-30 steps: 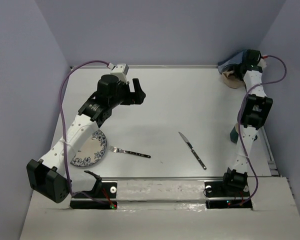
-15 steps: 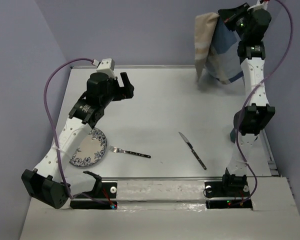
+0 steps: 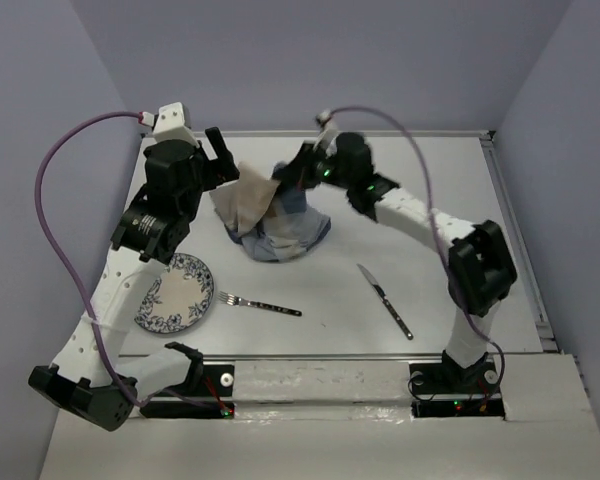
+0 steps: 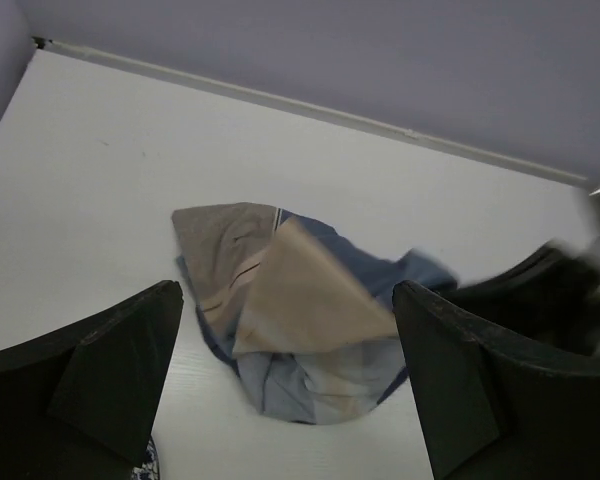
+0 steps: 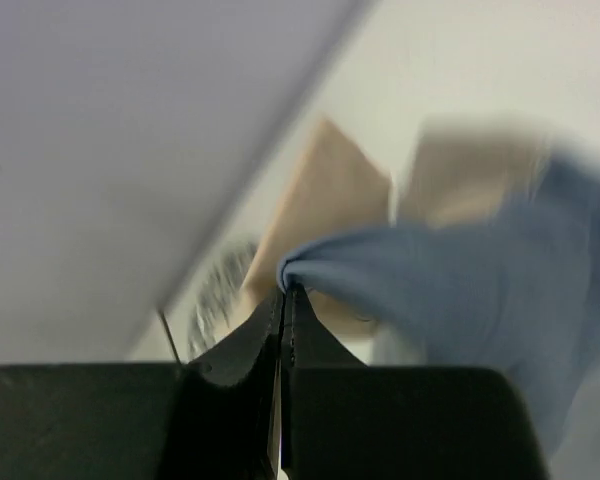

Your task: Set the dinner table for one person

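From above: the right claw (image 3: pixel 295 178) pinches the checked cloth (image 3: pixel 275 228), which sags in a heap onto the surface (image 3: pixel 330 285) below it. The left claw (image 3: pixel 223 160) hovers just beside the cloth's beige corner. The surface lies flat under both claws, its long axis probably running from one claw's side to the other.

Left wrist: that claw gapes wide, holding nothing, with the cloth ahead.

Right wrist: blurry, but the claw is clamped on a blue fold.

Best play, I'd say: the left takes a corner, then both spread it flat.
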Robot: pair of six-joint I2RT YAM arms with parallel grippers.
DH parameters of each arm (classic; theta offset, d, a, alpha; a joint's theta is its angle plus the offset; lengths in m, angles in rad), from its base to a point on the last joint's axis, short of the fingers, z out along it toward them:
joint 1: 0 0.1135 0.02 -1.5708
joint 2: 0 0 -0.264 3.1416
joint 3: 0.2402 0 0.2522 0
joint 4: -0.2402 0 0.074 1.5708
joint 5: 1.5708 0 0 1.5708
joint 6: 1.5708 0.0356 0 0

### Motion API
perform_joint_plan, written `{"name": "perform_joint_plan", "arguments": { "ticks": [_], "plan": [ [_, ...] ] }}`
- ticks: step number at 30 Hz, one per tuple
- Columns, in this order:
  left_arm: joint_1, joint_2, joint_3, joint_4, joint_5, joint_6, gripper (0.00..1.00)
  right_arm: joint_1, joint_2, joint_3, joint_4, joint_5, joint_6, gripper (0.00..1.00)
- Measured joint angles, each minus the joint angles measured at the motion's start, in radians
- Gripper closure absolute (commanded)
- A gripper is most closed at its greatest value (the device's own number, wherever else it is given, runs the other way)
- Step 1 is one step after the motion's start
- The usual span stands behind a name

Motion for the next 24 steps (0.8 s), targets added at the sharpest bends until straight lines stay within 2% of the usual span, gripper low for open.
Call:
{"name": "perform_joint_plan", "arguments": {
  "ticks": [1, 3, 5, 6, 8, 10, 11, 13, 14, 15, 16, 18, 19, 20, 22, 23, 24],
  "plan": [
    [0.000, 0.000, 0.006, -0.005, -0.011, -0.001, 0.03, 0.088, 0.037, -0.085, -0.039, 0.051, -0.023, 0.66],
    [0.004, 0.000, 0.021, -0.018, -0.040, -0.006, 0.03, 0.194, 0.090, -0.190, -0.115, 0.093, -0.039, 0.44],
    [0.005, -0.003, 0.023, -0.031, -0.054, -0.019, 0.03, 0.272, 0.104, -0.286, -0.196, 0.126, -0.051, 0.26],
    [0.005, -0.005, 0.023, -0.040, -0.057, -0.027, 0.03, 0.287, 0.096, -0.311, -0.227, 0.145, -0.060, 0.24],
    [0.011, -0.014, 0.005, -0.051, -0.057, -0.045, 0.04, 0.286, 0.058, -0.312, -0.292, 0.196, -0.085, 0.26],
    [0.014, -0.020, -0.013, -0.068, -0.056, -0.063, 0.05, 0.252, -0.017, -0.271, -0.329, 0.252, -0.114, 0.38],
    [0.020, -0.023, -0.027, -0.075, -0.053, -0.074, 0.05, 0.241, -0.036, -0.256, -0.335, 0.263, -0.120, 0.38],
    [0.033, -0.027, -0.059, -0.089, -0.047, -0.095, 0.07, 0.197, -0.114, -0.189, -0.340, 0.313, -0.136, 0.58],
    [0.042, -0.029, -0.087, -0.103, -0.041, -0.113, 0.08, 0.182, -0.142, -0.171, -0.335, 0.331, -0.145, 0.82],
    [0.049, -0.032, -0.108, -0.106, -0.037, -0.126, 0.10, 0.172, -0.164, -0.166, -0.332, 0.348, -0.146, 0.94],
    [0.058, -0.040, -0.145, -0.104, -0.026, -0.148, 0.12, 0.161, -0.188, -0.165, -0.333, 0.360, -0.153, 1.00],
    [0.072, -0.069, -0.242, -0.121, 0.014, -0.203, 0.15, 0.143, -0.201, -0.166, -0.345, 0.377, -0.151, 1.00],
    [0.076, -0.085, -0.296, -0.127, 0.035, -0.235, 0.21, 0.132, -0.195, -0.172, -0.352, 0.382, -0.149, 1.00],
    [0.078, -0.103, -0.348, -0.137, 0.053, -0.264, 0.23, 0.121, -0.181, -0.179, -0.360, 0.379, -0.149, 0.96],
    [0.079, -0.138, -0.441, -0.153, 0.090, -0.311, 0.27, 0.091, -0.137, -0.192, -0.388, 0.361, -0.146, 0.82],
    [0.079, -0.161, -0.488, -0.157, 0.114, -0.343, 0.31, 0.071, -0.104, -0.194, -0.402, 0.342, -0.142, 0.68],
    [0.079, -0.197, -0.544, -0.169, 0.141, -0.377, 0.32, 0.055, -0.074, -0.195, -0.415, 0.327, -0.135, 0.66]
  ]
}}
